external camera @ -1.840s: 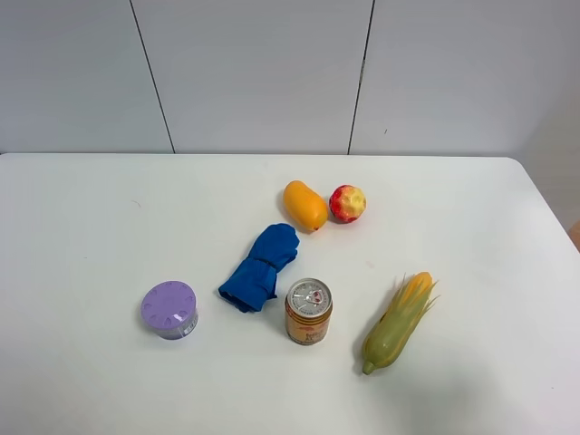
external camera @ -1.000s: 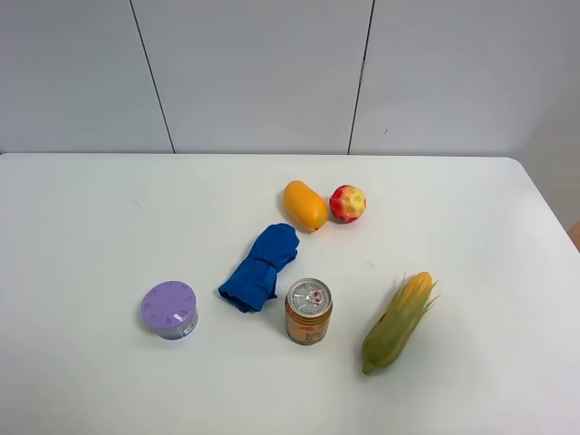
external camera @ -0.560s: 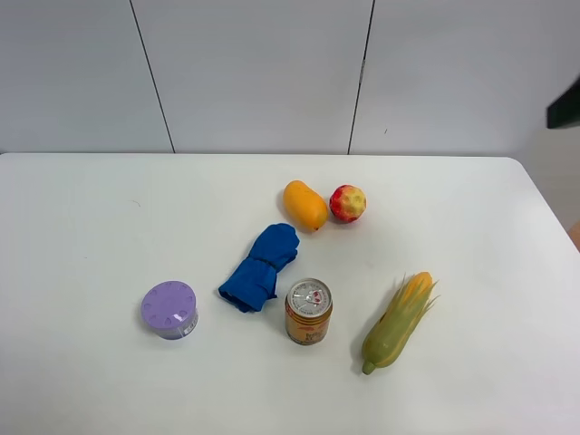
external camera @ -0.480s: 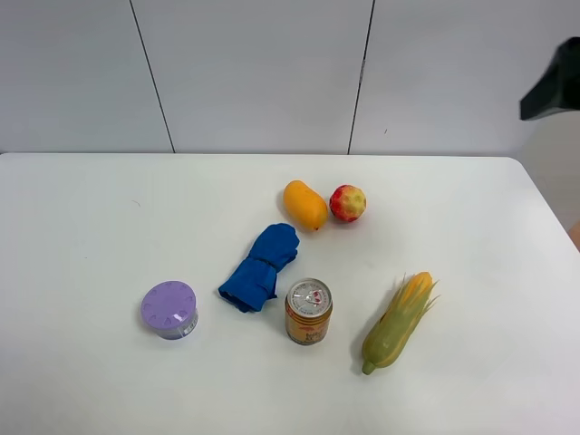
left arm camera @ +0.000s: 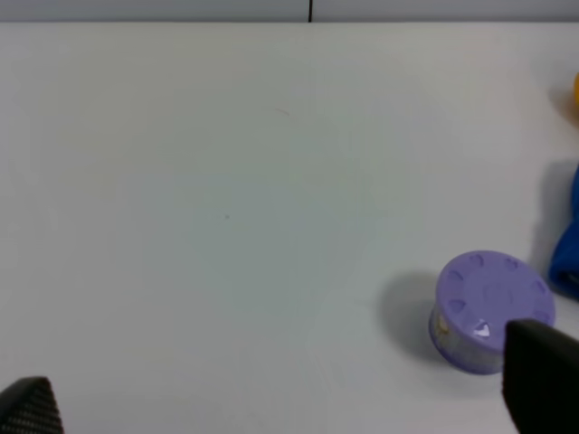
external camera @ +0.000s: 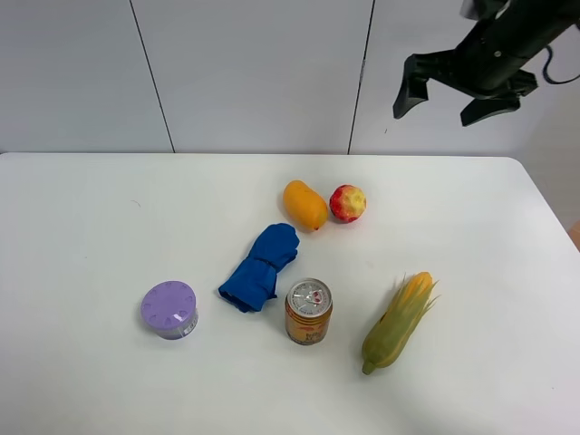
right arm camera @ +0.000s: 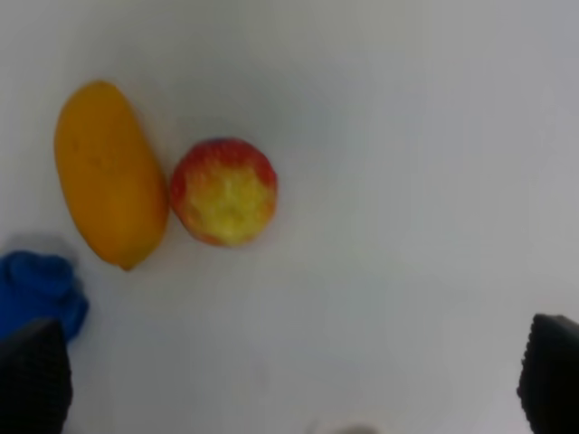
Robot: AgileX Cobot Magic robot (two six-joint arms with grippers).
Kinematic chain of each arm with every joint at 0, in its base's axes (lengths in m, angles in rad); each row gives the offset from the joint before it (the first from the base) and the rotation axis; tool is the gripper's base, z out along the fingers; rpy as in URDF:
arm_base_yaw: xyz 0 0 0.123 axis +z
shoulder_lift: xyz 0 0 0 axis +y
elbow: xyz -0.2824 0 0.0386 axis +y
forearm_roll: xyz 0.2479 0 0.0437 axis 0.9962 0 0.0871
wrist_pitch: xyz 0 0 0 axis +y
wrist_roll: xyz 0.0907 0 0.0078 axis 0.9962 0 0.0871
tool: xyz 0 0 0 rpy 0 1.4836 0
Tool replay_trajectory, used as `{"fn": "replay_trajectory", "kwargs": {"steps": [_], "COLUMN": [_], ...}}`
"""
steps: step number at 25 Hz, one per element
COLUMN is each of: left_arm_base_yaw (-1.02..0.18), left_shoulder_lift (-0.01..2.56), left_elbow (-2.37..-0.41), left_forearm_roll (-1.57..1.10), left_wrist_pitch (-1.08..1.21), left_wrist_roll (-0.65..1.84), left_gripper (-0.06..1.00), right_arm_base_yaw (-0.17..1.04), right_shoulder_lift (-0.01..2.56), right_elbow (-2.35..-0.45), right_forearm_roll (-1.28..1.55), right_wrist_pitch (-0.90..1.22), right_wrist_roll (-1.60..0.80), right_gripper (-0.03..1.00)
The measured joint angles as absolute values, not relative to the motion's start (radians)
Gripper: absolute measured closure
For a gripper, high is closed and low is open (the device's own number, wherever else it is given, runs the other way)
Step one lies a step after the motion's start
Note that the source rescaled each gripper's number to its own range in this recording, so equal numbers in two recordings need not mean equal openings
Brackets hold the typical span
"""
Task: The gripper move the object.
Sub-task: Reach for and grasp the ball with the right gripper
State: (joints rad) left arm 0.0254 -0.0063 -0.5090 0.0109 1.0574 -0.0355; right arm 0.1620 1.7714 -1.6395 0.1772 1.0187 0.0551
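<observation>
The object, a small red fruit with yellow patches (external camera: pixel 348 203), sits on the white table beside an orange-yellow mango (external camera: pixel 305 206). My right gripper (external camera: pixel 444 101) is open and empty. It hangs high in the upper right of the exterior view, up and to the right of the fruit and apart from it. In the right wrist view the fruit (right arm camera: pixel 223 191) and mango (right arm camera: pixel 110 187) lie between the wide-spread fingers of the gripper (right arm camera: pixel 289 389). My left gripper (left arm camera: pixel 285 398) is open and empty; it does not show in the exterior view.
A blue cloth (external camera: pixel 261 267), an orange can (external camera: pixel 309 311), a corn cob (external camera: pixel 399 321) and a purple round container (external camera: pixel 169 310) lie nearer the front of the white table (external camera: pixel 91 217). The container also shows in the left wrist view (left arm camera: pixel 488 307).
The right arm has come in from the right edge and moved left across the top of the exterior view. Nothing on the table has moved.
</observation>
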Motion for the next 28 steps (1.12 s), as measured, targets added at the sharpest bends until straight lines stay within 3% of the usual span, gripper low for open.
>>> {"fn": "replay_trajectory", "kwargs": {"steps": [14,28], "left_arm_base_yaw": [0.025,0.025], "left_shoulder_lift": [-0.006,-0.006], "left_elbow": [-0.509,-0.509], "left_forearm_roll": [0.011,0.011], "left_wrist_pitch": [1.057,1.057], "left_wrist_roll": [-0.035,-0.035], "left_gripper": [-0.06,-0.06], "right_arm_base_yaw": [0.19,0.254], "right_shoulder_lift": [2.107,2.171], "right_elbow": [-1.715,-1.718], "right_forearm_roll": [0.149,0.186], "right_wrist_pitch": [0.943,0.863], "right_wrist_roll": [0.058,0.0], "right_gripper": [-0.03,-0.03]}}
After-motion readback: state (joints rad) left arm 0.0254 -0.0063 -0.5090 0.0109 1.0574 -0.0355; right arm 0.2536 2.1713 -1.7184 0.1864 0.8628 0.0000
